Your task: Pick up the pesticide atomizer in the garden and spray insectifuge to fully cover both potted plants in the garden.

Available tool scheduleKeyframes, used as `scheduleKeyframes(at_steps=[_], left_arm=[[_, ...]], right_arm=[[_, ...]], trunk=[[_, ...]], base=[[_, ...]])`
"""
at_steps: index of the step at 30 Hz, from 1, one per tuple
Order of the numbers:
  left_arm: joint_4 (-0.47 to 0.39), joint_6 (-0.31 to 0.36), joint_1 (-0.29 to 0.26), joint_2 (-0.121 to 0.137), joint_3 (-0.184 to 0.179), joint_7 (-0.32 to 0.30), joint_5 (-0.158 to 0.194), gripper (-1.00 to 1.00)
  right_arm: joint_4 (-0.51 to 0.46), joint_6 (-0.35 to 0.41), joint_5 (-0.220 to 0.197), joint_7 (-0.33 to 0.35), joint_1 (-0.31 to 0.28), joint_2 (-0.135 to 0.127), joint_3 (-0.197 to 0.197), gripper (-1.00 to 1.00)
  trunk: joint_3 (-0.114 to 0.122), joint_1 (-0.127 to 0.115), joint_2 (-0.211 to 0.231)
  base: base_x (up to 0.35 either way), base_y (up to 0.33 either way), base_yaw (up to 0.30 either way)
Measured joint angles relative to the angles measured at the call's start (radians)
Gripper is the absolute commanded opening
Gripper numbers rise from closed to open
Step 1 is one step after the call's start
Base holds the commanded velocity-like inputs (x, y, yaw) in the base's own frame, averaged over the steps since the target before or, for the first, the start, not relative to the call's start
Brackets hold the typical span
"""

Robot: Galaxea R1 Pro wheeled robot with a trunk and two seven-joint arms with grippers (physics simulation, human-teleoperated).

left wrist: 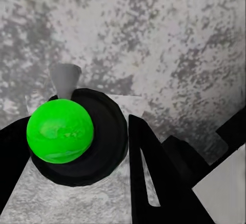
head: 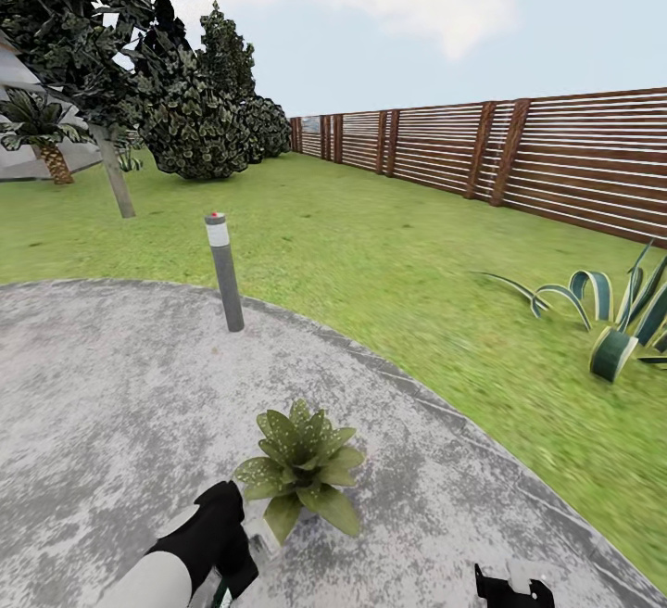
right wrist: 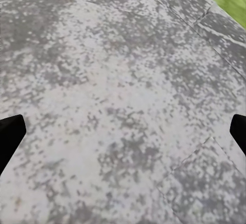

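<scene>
On the patio point(head: 111, 386), left fingers point(left wrist: 154, 178) grip the atomizer point(left wrist: 60, 130) beside 1 potted plant point(head: 301, 464).

Flat, even daylight was recorded under a pale blue sky with soft white cloud; no sun direction could be told. No cast shadows were seen under the potted plant point(head: 301, 469) or the grey post point(head: 225, 272) on the patio point(head: 102, 386). The lawn point(head: 389, 265) was rendered smeared and soft toward the right. Patio texture was blotchy and pixelated in both wrist views. No glare was noted.

Grey patio point(head: 111, 386), lawn point(head: 389, 256), slatted fence point(head: 519, 149), perhaps daylight.
</scene>
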Motion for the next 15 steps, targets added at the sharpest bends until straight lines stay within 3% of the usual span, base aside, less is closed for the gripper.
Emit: scheduleKeyframes(at_steps=[3,5,9,15], left_arm=[[-0.042,0.0,-0.003,-0.003,-0.002,-0.011,0.094,-1.0],[-0.048,-0.003,-0.006,0.003,-0.003,-0.01,0.127,-1.0],[-0.05,-0.005,-0.008,0.053,-0.003,-0.009,0.133,-1.0],[-0.032,-0.007,0.0,0.086,-0.013,-0.007,0.127,-1.0]], right_arm=[[0.0,0.0,0.0,0.0,0.0,0.0,0.0,1.0],[0.0,0.0,0.0,0.0,0.0,0.0,0.0,1.0],[0.001,0.0,0.001,0.0,0.0,0.0,0.0,1.0],[0.002,0.0,0.001,0.0,0.0,0.0,0.0,1.0]], trunk=[[0.0,0.0,0.0],[0.0,0.0,0.0],[0.0,0.0,0.0],[0.0,0.0,0.0]], base=[[0.0,0.0,0.0],[0.0,0.0,0.0],[0.0,0.0,0.0],[0.0,0.0,0.0]])
